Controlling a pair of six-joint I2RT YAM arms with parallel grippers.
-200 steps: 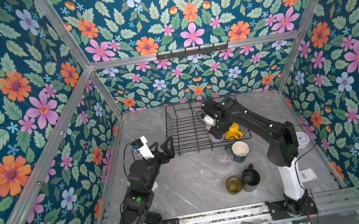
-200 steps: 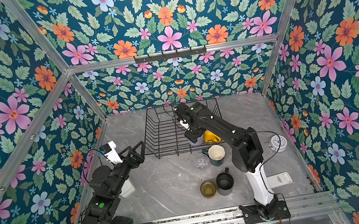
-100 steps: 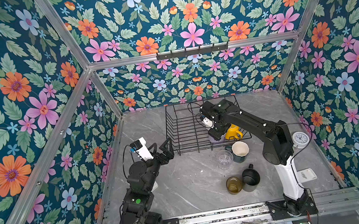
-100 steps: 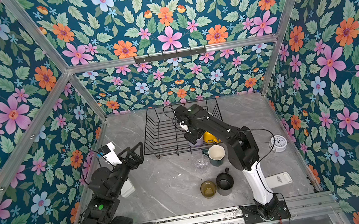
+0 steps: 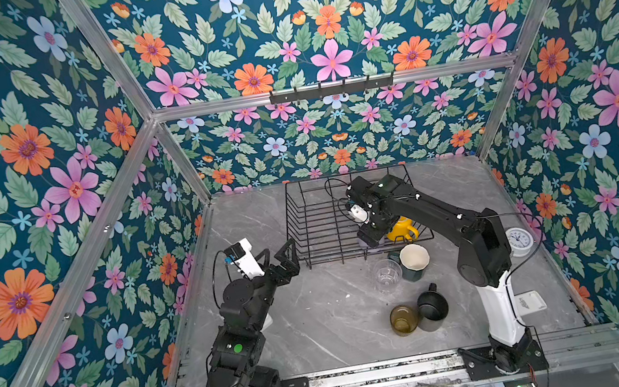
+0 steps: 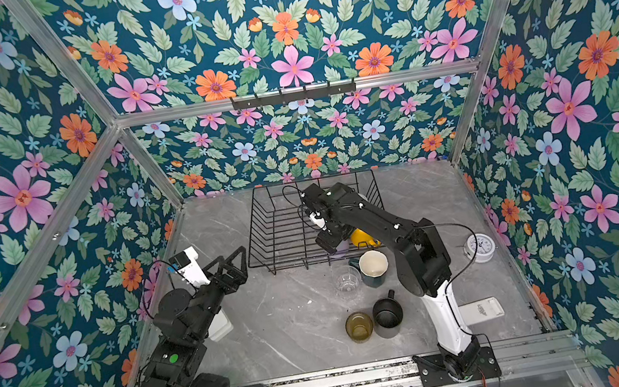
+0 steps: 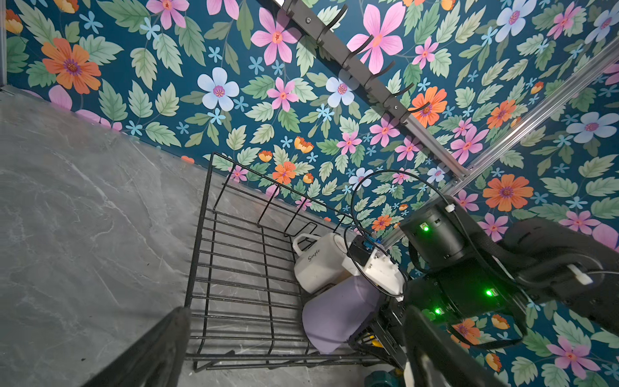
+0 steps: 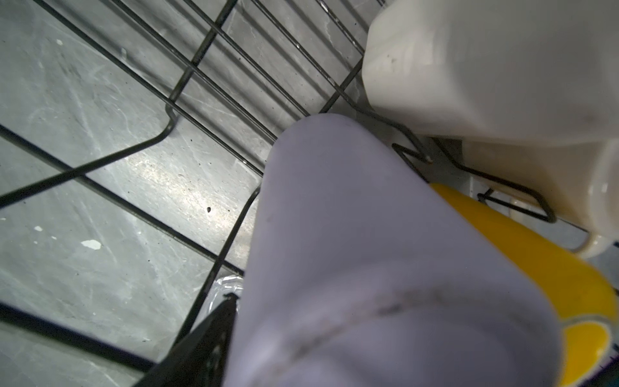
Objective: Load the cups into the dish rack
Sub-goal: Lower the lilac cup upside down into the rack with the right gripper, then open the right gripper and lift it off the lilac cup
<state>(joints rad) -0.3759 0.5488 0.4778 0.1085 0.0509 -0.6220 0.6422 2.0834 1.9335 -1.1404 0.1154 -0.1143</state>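
matte lilac tumbler (image 7: 338,311) tilted in rack (image 7: 198,234); left pincer (image 5: 279,250) spread, right pincer (image 5: 370,240) grip unclear.

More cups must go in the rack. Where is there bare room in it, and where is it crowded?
Bare: the dish rack's left half, from its plate dividers to the white mug with script. Crowded: its near right corner, where the lilac tumbler, yellow mug and right gripper bunch together.

Left arm (image 5: 246,309) and right arm (image 5: 475,244): black links, white base segments (image 5: 499,312), white wrist camera modules (image 5: 244,259), green status LEDs (image 7: 489,292), thin black looping cables (image 7: 385,181).
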